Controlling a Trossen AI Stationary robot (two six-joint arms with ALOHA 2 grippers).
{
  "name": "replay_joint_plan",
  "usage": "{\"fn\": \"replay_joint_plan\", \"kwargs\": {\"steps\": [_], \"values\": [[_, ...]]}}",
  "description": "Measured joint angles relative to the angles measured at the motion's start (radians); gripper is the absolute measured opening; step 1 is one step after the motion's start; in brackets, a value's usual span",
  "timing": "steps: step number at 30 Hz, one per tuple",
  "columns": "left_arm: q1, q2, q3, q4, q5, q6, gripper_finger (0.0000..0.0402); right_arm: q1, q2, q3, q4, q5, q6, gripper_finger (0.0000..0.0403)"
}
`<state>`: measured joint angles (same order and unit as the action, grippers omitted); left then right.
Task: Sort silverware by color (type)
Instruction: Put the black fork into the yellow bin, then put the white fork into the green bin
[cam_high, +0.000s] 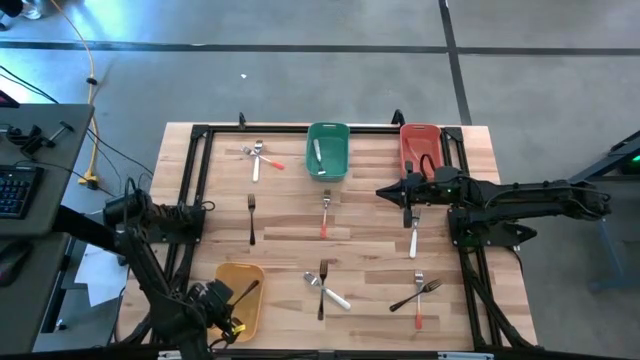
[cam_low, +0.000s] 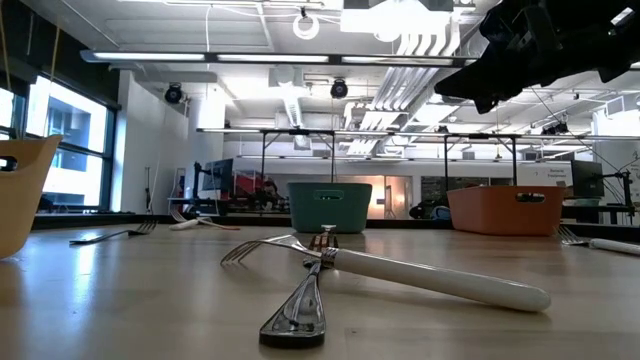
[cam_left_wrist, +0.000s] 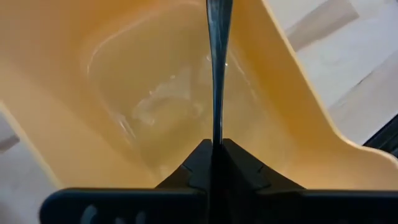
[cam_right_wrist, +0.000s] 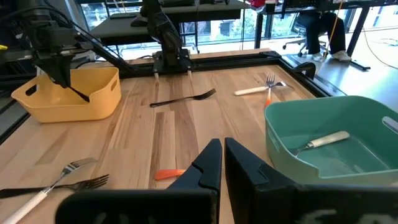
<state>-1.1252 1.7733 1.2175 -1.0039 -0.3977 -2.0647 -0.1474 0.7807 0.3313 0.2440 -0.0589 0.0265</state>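
L gripper (cam_left_wrist: 212, 148): jaws pinched on the tines end of a black fork (cam_left_wrist: 217, 68), which hangs handle-down into the yellow bin (cam_left_wrist: 74, 124). No gap visible betw jaws and fork, so I read it as held, though release may be starting. Bin sits at the near-left corner of the desk (cam_high: 290, 250); otherwise looks empty inside.

R gripper (cam_right_wrist: 222, 163): jaws together, nothing in them. Hovers well above desk just in front of red bin (cam_high: 420, 148), beside a white-handled fork (cam_high: 413, 238).

Step in hand (judgement): drop-off of a black fork into yellow bin, so yellow = black type. Green bin (cam_right_wrist: 329, 140) already has one white-handled fork (cam_right_wrist: 323, 141) in it. Red bin contents: can't tell.

Left on desk: crossed pair, black fork + white-handled fork (cam_low: 400, 272), at near centre; another pair w/ red handle near-right; black fork (cam_high: 252, 218) centre-left; red-handled fork (cam_high: 325, 212) mid-desk; a small cluster by far-left rail. Sorting is early, most pieces unsorted.

Next (judgement): L needs to part jaws fully, let fork fall, lift clear of bin wall. R must open before it can take the white-handled fork beside it; thin and flat on wood, so pick needs low, square approach.
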Motion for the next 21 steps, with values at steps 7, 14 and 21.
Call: {"fn": "replay_joint_plan", "kwargs": {"steps": [7,14,21], "values": [[0.021,-0.002,0.0,0.008,-0.003,0.078,0.0062,0.0,0.0,0.0,0.0,0.0,0.0,0.0004],[0.053,-0.003,0.0,0.016,-0.12,0.307,0.0063,0.0,0.0,0.0,0.0,0.0,0.0,0.0004],[0.093,-0.004,-0.002,0.157,-0.206,0.622,0.0006,0.0,0.0,0.0,-0.016,0.0,0.0,0.0004]]}}
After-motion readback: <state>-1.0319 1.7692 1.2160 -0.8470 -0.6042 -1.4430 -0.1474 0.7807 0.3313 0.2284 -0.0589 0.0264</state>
